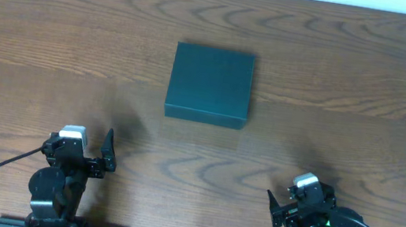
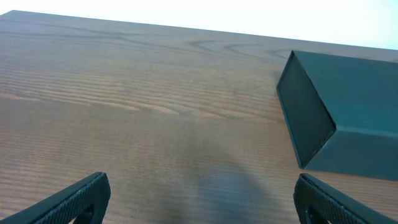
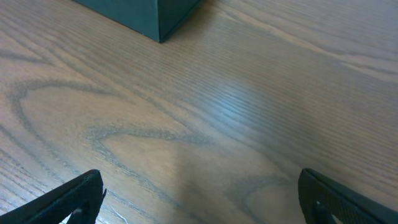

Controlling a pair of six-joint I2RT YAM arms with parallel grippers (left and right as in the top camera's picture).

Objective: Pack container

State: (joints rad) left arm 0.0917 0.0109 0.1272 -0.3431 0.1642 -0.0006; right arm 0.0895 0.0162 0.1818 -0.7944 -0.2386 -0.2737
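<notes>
The left pincer [image 2: 202, 202] is spread wide with nothing between its fingers, low over the wooden table [image 1: 53, 45]. The right pincer [image 3: 199, 199] is likewise released. Well ahead of both, between them at mid-table, the dark teal container [image 1: 210, 83] sits flat, lid closed.

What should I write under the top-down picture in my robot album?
Closed dark teal container on a wooden table; left gripper and right gripper sit open and empty, apart from it.
</notes>
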